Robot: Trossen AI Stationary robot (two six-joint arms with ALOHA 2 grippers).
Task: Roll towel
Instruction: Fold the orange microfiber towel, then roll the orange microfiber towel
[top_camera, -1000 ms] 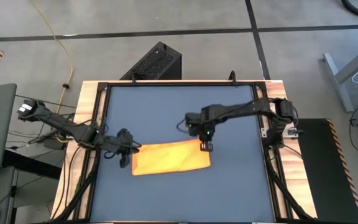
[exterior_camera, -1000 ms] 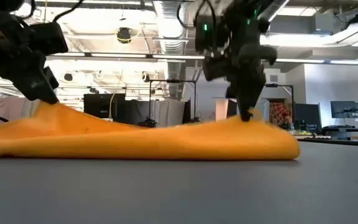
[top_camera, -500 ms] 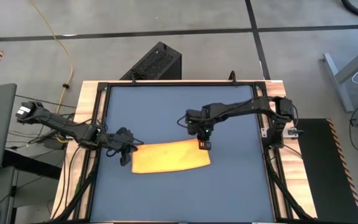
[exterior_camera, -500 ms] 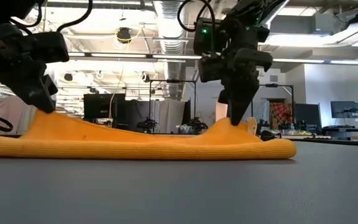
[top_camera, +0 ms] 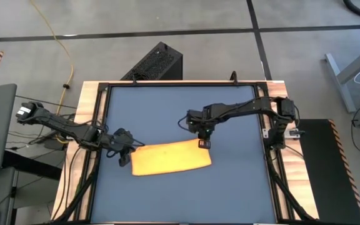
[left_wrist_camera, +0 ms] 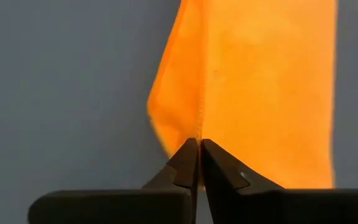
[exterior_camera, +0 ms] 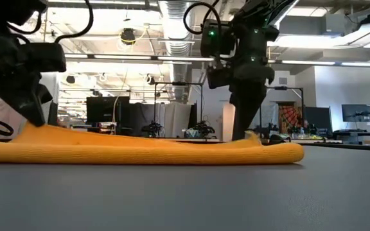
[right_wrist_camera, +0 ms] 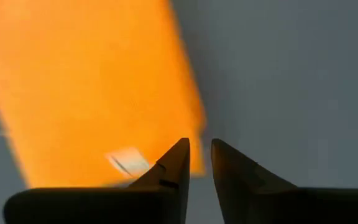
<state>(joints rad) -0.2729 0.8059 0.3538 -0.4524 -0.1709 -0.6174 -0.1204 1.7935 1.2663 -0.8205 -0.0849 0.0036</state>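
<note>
The yellow towel lies as a flat folded strip across the dark blue tabletop, low and long in the low view. Its white tag shows near the far right corner. My left gripper is shut on the towel's far left corner. My right gripper stands over the far right corner with a narrow gap between its fingers. My left gripper pinches the towel's far edge at the left corner between its two fingers, at their tips. The fingers slant down from the table's left side. That corner stands slightly raised, and the other parts of the towel lie on the table. My right gripper points down at the far right corner, and I cannot tell whether its fingers touch the cloth.
The table's black frame runs around the blue top, with bare blue surface on the far side and near side of the towel. A black box stands on the floor beyond the far edge.
Both grippers have gone down toward the table. The towel's far edge, held up in two peaks a second ago, has sunk until the towel lies nearly flat. Its near edge has stayed in place.
</note>
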